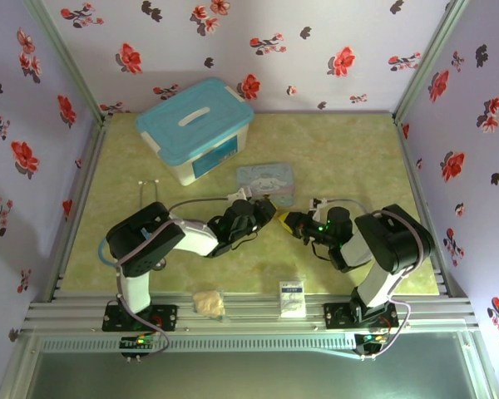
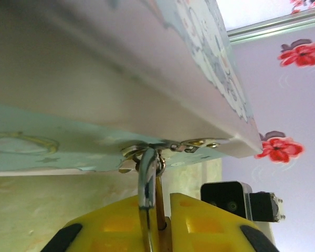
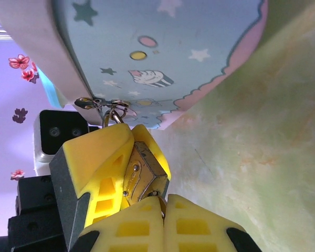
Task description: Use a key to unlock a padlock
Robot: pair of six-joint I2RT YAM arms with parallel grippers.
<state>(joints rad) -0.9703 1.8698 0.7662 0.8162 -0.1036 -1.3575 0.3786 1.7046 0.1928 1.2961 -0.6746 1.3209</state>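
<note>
The brass padlock [image 3: 144, 169] hangs by its silvery shackle [image 2: 147, 181] from the hasp of the pale blue cartoon tin [image 1: 266, 181]. My left gripper [image 2: 160, 206] is shut on the padlock, its yellow fingers [image 3: 94, 157] clamping the body from both sides. In the top view the left gripper [image 1: 262, 214] reaches in from the left, just below the tin. My right gripper [image 3: 163, 211] is shut on the key, fingertips pressed against the padlock's bottom face. Only a thin sliver of the key [image 3: 158, 196] shows at the keyhole. The right gripper [image 1: 293, 222] meets the left one nose to nose.
A white box with a blue lid [image 1: 195, 125] stands behind the tin. A stethoscope [image 1: 150, 187] lies left of it. At the near edge sit a small white card box [image 1: 292, 298] and a cream lump [image 1: 208, 302]. Floral walls enclose the table.
</note>
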